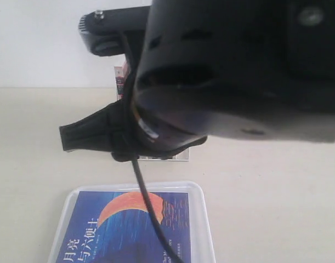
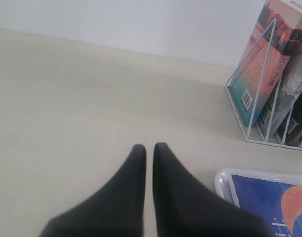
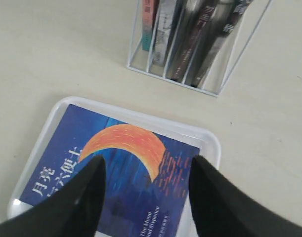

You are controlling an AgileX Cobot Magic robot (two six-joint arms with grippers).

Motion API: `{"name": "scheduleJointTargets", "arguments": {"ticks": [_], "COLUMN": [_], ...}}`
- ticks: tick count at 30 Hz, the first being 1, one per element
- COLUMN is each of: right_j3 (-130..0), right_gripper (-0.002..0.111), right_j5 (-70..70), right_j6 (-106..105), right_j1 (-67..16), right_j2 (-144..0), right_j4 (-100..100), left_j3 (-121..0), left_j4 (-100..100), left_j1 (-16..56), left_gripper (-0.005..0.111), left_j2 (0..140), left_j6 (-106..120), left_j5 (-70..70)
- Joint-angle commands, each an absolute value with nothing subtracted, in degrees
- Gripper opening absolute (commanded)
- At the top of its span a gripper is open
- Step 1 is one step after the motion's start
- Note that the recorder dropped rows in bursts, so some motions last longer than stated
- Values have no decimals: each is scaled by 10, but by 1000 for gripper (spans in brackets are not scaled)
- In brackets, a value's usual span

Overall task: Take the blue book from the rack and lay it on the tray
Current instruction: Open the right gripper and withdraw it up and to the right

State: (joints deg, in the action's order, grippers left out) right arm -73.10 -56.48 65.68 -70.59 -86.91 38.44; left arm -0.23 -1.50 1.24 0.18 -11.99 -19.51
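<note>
already the blue book [image 1: 129, 224] lies flat, cover up, in the tray [image 1: 204, 219], at 6 o'clock from the rack [image 3: 170, 80] in the exterior view, long axis roughly 9-to-3. the right gripper [image 3: 147, 165] hangs spread well above it; the left gripper [image 2: 149, 150], pressed together, sits off the tray's corner. only the wrist views show the rack's other books [image 3: 190, 39] clearly.

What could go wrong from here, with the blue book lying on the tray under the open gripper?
1. The open right gripper hangs over the blue book; pulling away, it might catch the cover and drag the book askew on the tray.
2. The rack stands just beyond the tray, so a careless retreat might knock it.
</note>
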Motion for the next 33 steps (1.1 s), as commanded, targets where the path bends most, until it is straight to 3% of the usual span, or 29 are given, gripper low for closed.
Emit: {"name": "scheduleJointTargets", "arguments": {"ticks": [1, 7, 9, 13, 20, 33], "right_j3": [-733, -699, -672, -611, -537, -533], "right_gripper": [50, 47, 36, 0, 0, 0], "right_j5": [-614, -636, -637, -625, -596, -596], "right_j6": [613, 565, 565, 590, 597, 597], "right_j1": [-705, -705, -705, -705, -705, -705], "right_j2": [-836, -816, -813, -812, -812, -812], "right_j4": [392, 413, 437, 470, 455, 464], "left_j3": [0, 0, 0, 0, 0, 0], "left_j4": [-11, -11, -11, -11, -11, -11], "left_j1": [13, 13, 13, 13, 13, 13], "left_gripper": [5, 5, 5, 5, 5, 5], "left_j2": [0, 0, 0, 0, 0, 0], "left_j6": [-119, -119, -119, -119, -119, -119], "left_j5": [-194, -194, -194, -194, -194, -194]}}
